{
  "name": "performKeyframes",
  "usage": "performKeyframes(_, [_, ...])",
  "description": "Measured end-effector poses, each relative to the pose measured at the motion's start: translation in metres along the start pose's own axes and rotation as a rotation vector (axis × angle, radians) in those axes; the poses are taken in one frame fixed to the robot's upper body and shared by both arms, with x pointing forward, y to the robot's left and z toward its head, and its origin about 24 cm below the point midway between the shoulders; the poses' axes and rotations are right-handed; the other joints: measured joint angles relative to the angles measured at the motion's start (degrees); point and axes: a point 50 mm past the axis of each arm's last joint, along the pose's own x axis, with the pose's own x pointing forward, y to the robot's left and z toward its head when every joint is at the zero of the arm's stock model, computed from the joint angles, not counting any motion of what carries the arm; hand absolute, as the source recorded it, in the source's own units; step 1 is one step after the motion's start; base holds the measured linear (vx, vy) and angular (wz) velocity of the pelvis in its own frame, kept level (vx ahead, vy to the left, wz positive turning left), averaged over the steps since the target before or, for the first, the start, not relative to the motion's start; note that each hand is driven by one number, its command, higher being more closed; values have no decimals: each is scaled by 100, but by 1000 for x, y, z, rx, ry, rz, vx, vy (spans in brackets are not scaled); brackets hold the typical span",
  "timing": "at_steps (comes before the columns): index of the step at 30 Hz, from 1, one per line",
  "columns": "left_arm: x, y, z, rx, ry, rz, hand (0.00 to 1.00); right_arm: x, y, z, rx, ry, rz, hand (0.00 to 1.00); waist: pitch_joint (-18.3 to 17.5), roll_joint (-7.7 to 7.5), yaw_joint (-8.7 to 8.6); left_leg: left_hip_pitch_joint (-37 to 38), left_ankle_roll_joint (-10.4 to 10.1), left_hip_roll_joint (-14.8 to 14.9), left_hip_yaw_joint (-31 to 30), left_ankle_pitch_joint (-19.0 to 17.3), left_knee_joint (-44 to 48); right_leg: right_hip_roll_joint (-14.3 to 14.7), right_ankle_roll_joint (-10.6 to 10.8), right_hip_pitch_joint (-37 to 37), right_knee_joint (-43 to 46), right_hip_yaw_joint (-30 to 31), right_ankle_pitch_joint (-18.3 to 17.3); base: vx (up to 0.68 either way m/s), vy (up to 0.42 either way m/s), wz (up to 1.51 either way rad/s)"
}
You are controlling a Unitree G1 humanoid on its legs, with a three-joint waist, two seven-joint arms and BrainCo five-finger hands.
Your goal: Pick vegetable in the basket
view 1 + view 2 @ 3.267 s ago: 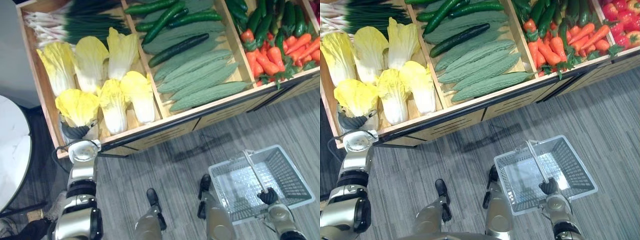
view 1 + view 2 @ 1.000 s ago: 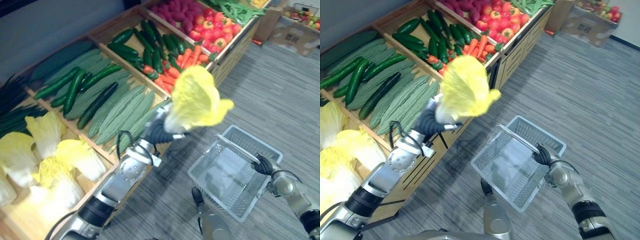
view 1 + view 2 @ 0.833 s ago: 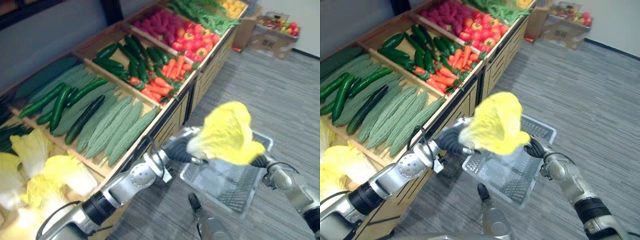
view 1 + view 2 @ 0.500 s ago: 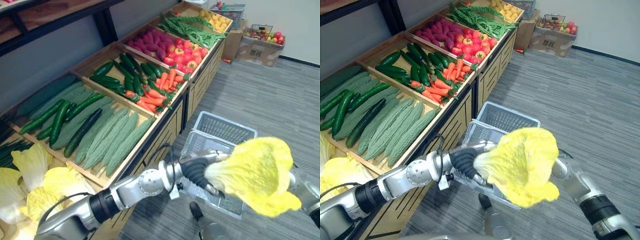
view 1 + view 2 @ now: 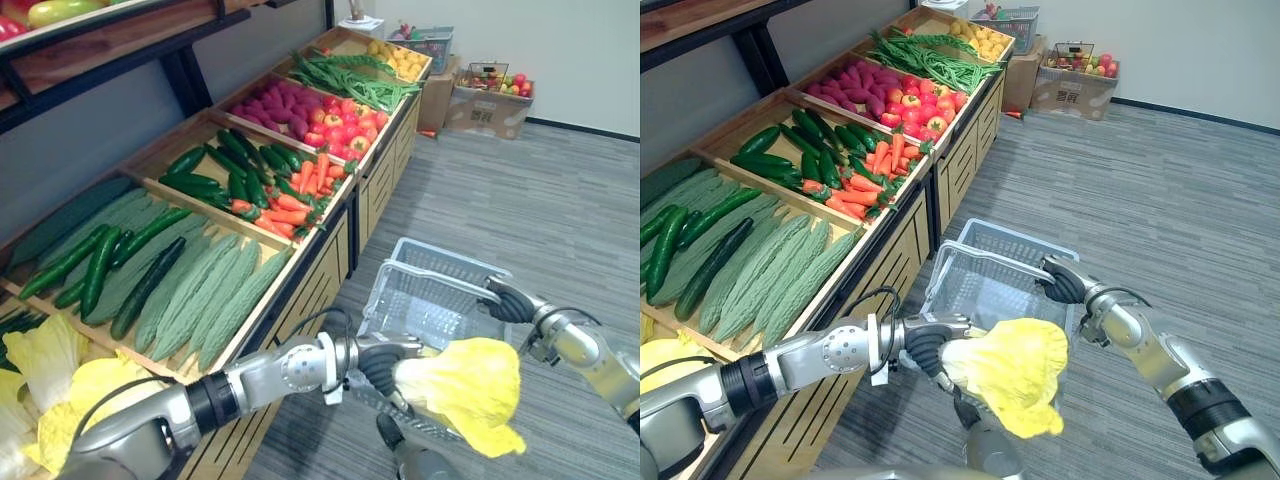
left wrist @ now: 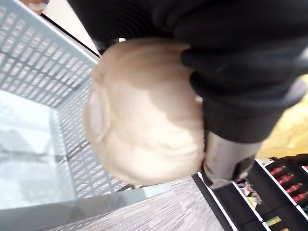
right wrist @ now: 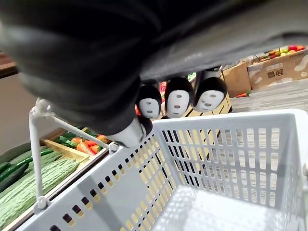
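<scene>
Left eye view: left robot hand (image 5: 384, 367) tight around cabbage (image 5: 465, 390), lower than before, at basket (image 5: 425, 300) rim.

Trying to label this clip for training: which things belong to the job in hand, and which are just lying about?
Job: left hand holding the yellow cabbage; grey basket; right hand gripping it.
Lying about: bitter gourds, cucumbers, carrots, tomatoes, cardboard box.
</scene>
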Motion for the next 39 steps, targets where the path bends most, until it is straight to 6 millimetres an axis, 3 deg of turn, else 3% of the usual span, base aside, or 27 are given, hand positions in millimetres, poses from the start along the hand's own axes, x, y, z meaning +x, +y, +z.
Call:
performKeyframes(10, [6,-21,-56,151,286,-81,100,1,14,4,46,-15,79,100,-117,-53,-49,-29,-43,30,126,-30,3,5,-78,-7,-16,-15,-54,0,0,0])
performKeyframes(18, [26,-18,-65,197,359,-11,100,13,26,21,167,-79,53,100,-92,-92,-22,-15,-39,15,279,-27,5,22,-77,-95,66,-1,-56,-9,-2,-3])
performKeyframes(19, [27,-17,-65,195,358,-7,0,13,25,21,177,-82,48,100,-91,-94,-22,-15,-38,4,289,-27,4,21,-77,-114,82,1,-56,-26,-10,-9])
performKeyframes(25, [38,-9,-60,216,349,64,0,14,23,21,203,-82,34,100,-16,-212,20,-22,-28,-14,297,-21,16,0,-78,-107,87,4,-57,-52,-23,0])
performKeyframes(35, [50,7,-53,270,323,75,0,14,23,17,234,-46,-1,100,125,-247,67,-212,26,-13,-34,12,9,-163,-77,-110,87,-281,-57,-23,-9,16])
performKeyframes(39, [56,19,-27,260,205,153,0,11,18,6,256,25,-100,100,151,-254,237,-436,118,-13,-437,69,4,-340,-79,-92,94,-647,-58,-67,-38,47])
